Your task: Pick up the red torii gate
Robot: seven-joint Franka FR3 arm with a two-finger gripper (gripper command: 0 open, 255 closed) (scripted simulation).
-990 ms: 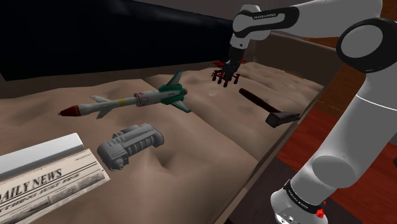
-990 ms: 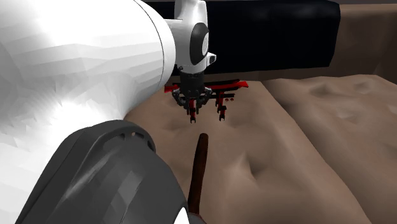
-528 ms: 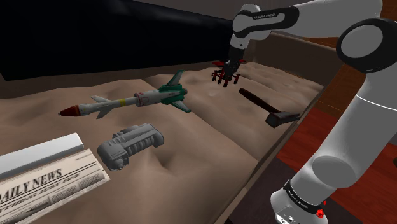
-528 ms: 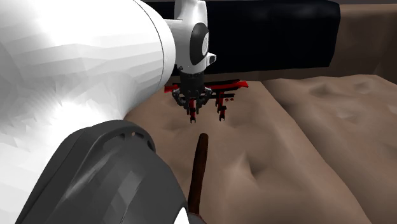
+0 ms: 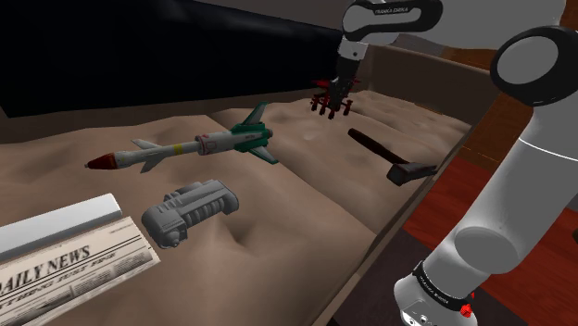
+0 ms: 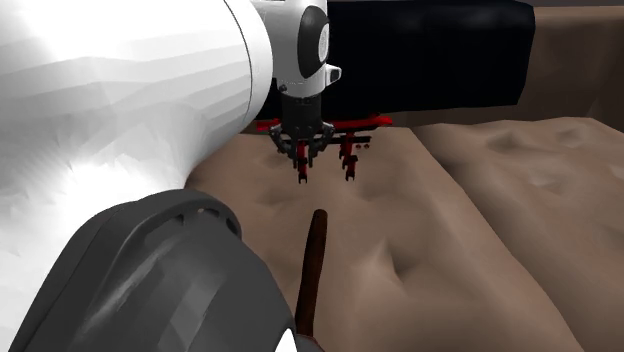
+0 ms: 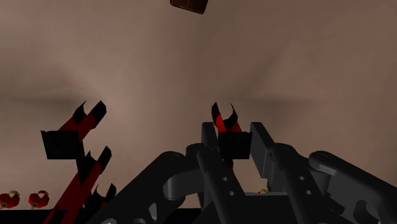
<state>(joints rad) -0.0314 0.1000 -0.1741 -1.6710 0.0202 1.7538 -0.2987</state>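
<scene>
In the shoulder view the arm (image 5: pixel 519 185) is the largest thing. It rises at 3 o'clock and bends over toward 1 o'clock. In the second exterior view its white and grey bulk (image 6: pixel 120 100) covers everything from 7 to 11 o'clock.

Under it lies the tan cushion (image 5: pixel 278 241), dimpled and backed by a black area.

The shoulder view also gives us these things. A newspaper (image 5: pixel 65 264) lies far out at 8 o'clock. A missile (image 5: pixel 185 148) lies at 9 o'clock of the picture's centre. A grey engine (image 5: pixel 190 209) sits just at 6 o'clock of the missile.

The hammer (image 5: pixel 389 156) lies at 4 o'clock of the gate. In the second exterior view we see its brown handle (image 6: pixel 312 270) at 6 o'clock of the gate, and in the wrist view the handle's end (image 7: pixel 189 5), well apart from the gripper.

The gate (image 5: pixel 331 100), red and black, is at 1 o'clock in the shoulder view. It hangs under the gripper (image 5: pixel 335 91) near the cushion's far edge. In the second exterior view its beam (image 6: pixel 365 124) runs level and its legs seem to end just above the cushion.

The wrist view shows us the grip, which the other views leave unclear. The fingers (image 7: pixel 261 143) clamp one gate post (image 7: pixel 226 127) between them, with the gripper (image 7: pixel 232 137) closed tight on it.
</scene>
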